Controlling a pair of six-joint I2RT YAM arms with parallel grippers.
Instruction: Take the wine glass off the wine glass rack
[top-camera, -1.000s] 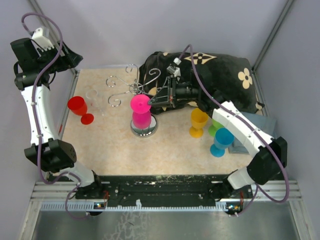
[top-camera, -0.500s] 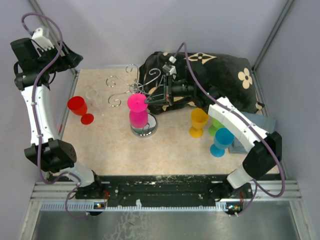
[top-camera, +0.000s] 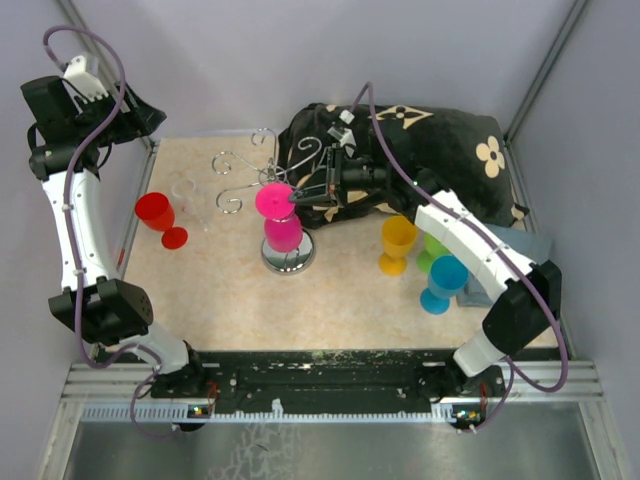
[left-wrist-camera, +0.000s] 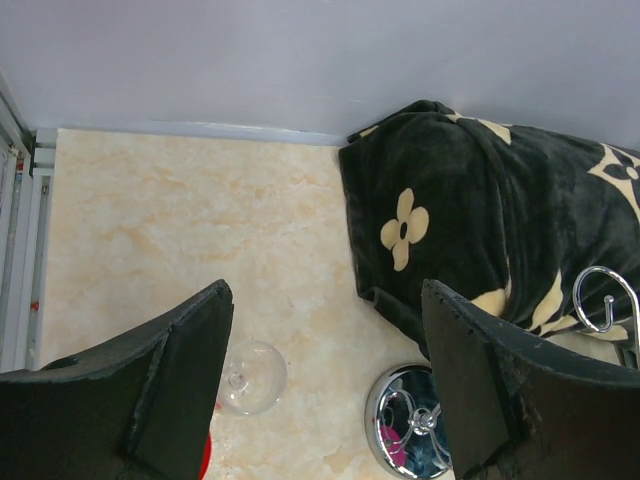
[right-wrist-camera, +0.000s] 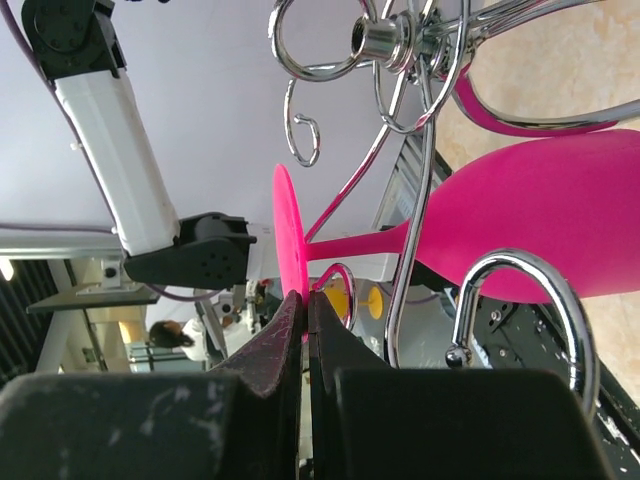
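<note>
Wine glass (top-camera: 281, 232), bright pink, is hanging upside down on the wine glass rack (top-camera: 296, 262) near the middle of the table, its round foot (right-wrist-camera: 287, 240) sitting uppermost over a curled wire arm and its bowl (right-wrist-camera: 540, 225) dangling above the chrome base. Its long axis is running close to vertical, alongside the central post, with the mouth pointing down at the table. The right gripper (right-wrist-camera: 303, 305) is reaching in from the right and pinching the thin edge of the foot, its fingers narrowed almost together on the pink disc. The left gripper (left-wrist-camera: 325, 300) is hovering high at the far left corner, spread wide and holding nothing. To do this step well, the right arm is probably needing to slide the stem sideways out through the open end of the hook, keeping the glass hanging straight. An edge pinch is looking prone to slipping, and a hard tug could be tipping the light rack.
</note>
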